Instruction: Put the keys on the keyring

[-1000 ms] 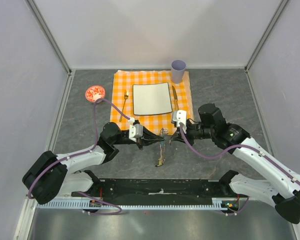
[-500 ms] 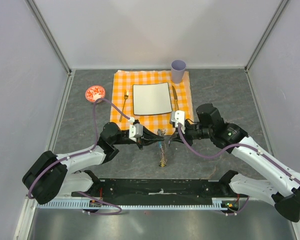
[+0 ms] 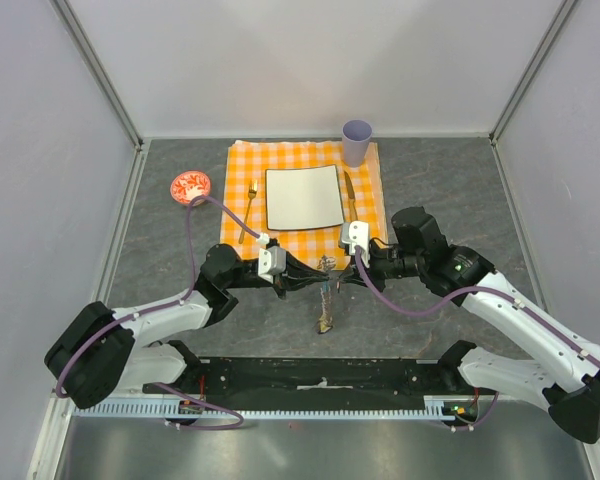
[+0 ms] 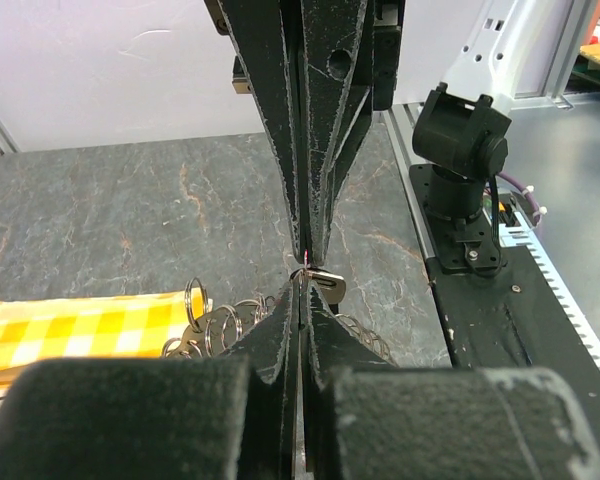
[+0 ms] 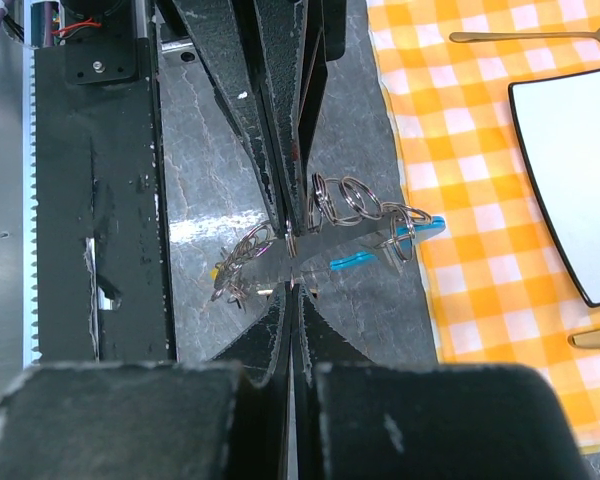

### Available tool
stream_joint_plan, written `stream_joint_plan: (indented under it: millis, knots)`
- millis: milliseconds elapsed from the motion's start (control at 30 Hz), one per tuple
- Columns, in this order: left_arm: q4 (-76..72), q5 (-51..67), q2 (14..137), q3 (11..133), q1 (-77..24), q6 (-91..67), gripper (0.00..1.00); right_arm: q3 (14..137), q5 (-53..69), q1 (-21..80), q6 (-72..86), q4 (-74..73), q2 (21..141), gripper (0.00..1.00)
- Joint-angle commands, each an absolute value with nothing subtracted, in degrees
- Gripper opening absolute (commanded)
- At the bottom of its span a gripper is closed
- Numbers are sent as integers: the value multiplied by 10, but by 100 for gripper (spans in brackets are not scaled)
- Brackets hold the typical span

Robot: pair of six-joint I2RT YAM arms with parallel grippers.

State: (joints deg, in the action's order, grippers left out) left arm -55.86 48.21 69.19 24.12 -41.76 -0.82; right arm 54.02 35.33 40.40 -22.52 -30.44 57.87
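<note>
Both grippers meet tip to tip above the grey table, just in front of the checked cloth. My left gripper point(image 3: 319, 279) point(image 4: 302, 282) is shut on a wire ring of the keyring point(image 5: 355, 200), whose turquoise tag point(image 5: 425, 227) hangs towards the cloth. Facing it, my right gripper point(image 3: 334, 279) point(image 5: 292, 290) is shut on a thin key seen edge-on, its silvery head point(image 4: 327, 284) showing between the two tips. More keys point(image 3: 325, 318) point(image 5: 238, 272) dangle in a bunch on a chain below the grippers. Several loose rings point(image 4: 208, 318) hang beside the left fingers.
An orange checked cloth point(image 3: 245, 165) carries a white square plate point(image 3: 304, 197), a gold fork point(image 3: 250, 210) and a gold knife point(image 3: 349, 195). A lilac cup point(image 3: 357, 140) stands at its far right corner and a red bowl point(image 3: 190, 186) to its left. The black base rail point(image 3: 325, 378) runs along the near edge.
The right arm has shifted slightly left towards the left gripper. The hanging bunch of keys has swung a little below the grippers. Both grippers stay shut.
</note>
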Motion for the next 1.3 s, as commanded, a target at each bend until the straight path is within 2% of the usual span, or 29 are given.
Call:
stream_joint_plan:
  millis: [0, 1267]
  knots:
    - [-598, 489, 691, 268, -417, -22, 2, 558, 376, 408, -233, -282, 579, 0]
    - [-595, 474, 679, 261, -420, -15, 2, 548, 332, 408, -233, -286, 569, 0]
